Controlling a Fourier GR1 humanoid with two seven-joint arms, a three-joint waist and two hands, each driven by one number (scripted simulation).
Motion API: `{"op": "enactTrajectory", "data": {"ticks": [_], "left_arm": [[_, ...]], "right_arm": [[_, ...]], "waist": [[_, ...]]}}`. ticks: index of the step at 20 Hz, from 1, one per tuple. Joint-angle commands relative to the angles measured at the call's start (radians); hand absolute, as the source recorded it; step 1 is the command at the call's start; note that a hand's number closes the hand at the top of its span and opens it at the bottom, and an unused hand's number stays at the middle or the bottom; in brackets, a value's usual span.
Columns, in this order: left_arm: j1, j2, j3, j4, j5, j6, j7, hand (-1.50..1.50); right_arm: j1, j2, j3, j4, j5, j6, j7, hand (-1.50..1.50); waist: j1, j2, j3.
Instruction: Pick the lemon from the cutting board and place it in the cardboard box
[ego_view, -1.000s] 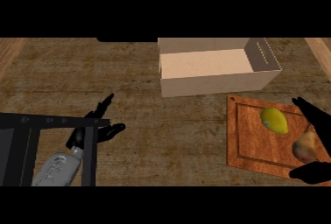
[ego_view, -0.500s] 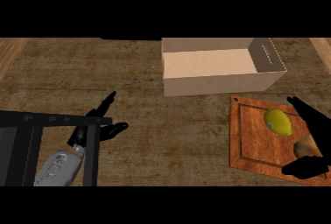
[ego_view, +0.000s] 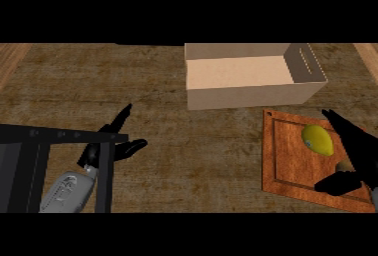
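Along the board's (ego_view: 288, 167) edge, right hand (ego_view: 354, 147) flanks lemon (ego_view: 317, 140).

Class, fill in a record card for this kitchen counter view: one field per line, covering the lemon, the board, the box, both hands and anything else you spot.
lemon: yellow-green, lying on the cutting board, not held
cutting board: wooden, at the view's right, nearer the robot than the box
cardboard box: open top, nothing seen inside
right hand: open, over the board's right side, just right of the lemon
left hand: open, resting at lower left, fingers up
other: brownish object partly hidden by the right hand; black frame at lower left
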Motion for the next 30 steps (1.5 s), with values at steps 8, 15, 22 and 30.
{"op": "enactTrajectory", "data": {"ticks": [8, 15, 22, 30], "left_arm": [[-0.092, -0.021, 0.017, -0.15, 0.056, -0.048, -0.015, 0.0], [-0.089, -0.058, -0.008, -0.175, 0.037, -0.012, 0.012, 0.0], [-0.071, -0.058, -0.022, -0.192, 0.017, 0.01, -0.008, 0.0], [-0.094, -0.062, -0.013, -0.187, 0.033, -0.011, 0.024, 0.0]], "right_arm": [[-0.042, 0.041, 0.033, 0.079, 0.04, 0.014, -0.03, -1.5], [-0.076, 0.064, 0.038, 0.185, 0.061, 0.024, -0.038, -1.5], [-0.066, 0.106, 0.065, 0.242, 0.093, -0.002, -0.065, -1.5], [-0.117, 0.106, 0.067, 0.344, 0.151, -0.005, -0.071, -1.5]], "waist": [[-0.012, -0.022, 0.009], [-0.008, -0.022, 0.009], [-0.011, -0.025, 0.01], [-0.006, -0.021, 0.01]]}}
